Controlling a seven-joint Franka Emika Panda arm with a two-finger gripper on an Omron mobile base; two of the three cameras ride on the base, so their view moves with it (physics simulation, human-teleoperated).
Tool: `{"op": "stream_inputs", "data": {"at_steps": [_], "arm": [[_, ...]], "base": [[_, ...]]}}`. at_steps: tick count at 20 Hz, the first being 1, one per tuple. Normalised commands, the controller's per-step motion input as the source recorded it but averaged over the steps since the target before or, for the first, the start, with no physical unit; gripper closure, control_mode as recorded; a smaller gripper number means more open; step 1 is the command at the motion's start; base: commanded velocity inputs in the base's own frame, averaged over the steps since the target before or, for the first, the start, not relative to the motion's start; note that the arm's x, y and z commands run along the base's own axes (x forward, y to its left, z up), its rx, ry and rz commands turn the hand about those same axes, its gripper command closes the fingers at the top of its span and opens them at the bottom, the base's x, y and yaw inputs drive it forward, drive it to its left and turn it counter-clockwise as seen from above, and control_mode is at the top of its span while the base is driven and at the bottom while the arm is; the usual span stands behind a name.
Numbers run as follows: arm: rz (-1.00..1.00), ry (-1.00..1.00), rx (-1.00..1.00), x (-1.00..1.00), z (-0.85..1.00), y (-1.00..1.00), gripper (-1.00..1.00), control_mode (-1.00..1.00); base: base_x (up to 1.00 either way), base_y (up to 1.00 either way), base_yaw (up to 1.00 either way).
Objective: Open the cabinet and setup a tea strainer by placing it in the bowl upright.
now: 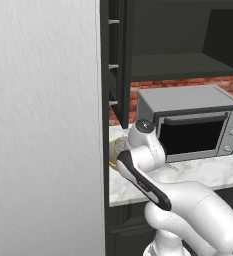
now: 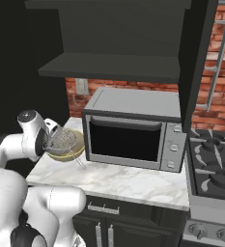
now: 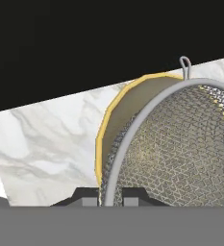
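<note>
Fingers: the fingers (image 3: 111,196) are pinching the grey rim of the tea strainer (image 3: 180,153), one dark tip sitting on each side of it.
Tea strainer: it is sitting in the bowl (image 3: 120,113), right in front of the fingers, with its round mesh side showing.
Bowl: the yellow bowl is lying on the worktop (image 3: 51,144), just past the fingers and to the left of the microwave (image 2: 133,130).
Worktop: it is white marble with grey lines.
Cabinet: the black cabinet (image 2: 119,43) is standing open above the fingers, with dark shelves showing.
Room: a red brick wall (image 2: 133,87) is showing behind the microwave, and a stove (image 2: 213,169) is sitting far to the right.
</note>
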Motion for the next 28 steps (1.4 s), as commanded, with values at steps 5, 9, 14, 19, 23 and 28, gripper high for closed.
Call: {"op": "stream_inputs", "data": {"at_steps": [5, 9, 14, 19, 23, 28], "arm": [[0.0, 0.0, 0.0, 0.4, -0.12, 0.04, 1.0, -1.0], [0.0, 0.0, 0.0, 0.32, -0.12, 0.0, 1.0, -1.0], [-0.01, 0.0, 0.0, 0.22, -0.18, 0.0, 1.0, -1.0], [0.0, 0.0, 0.0, 0.22, -0.21, 0.0, 1.0, -1.0], [0.0, 0.0, 0.0, 0.28, -0.16, 0.0, 1.0, -1.0], [0.0, 0.0, 0.0, 0.32, -0.15, 0.0, 1.0, -1.0]], "base": [[0.0, 0.0, 0.0], [0.0, 0.0, 0.0], [0.0, 0.0, 0.0], [0.0, 0.0, 0.0], [0.0, 0.0, 0.0], [0.0, 0.0, 0.0]]}}
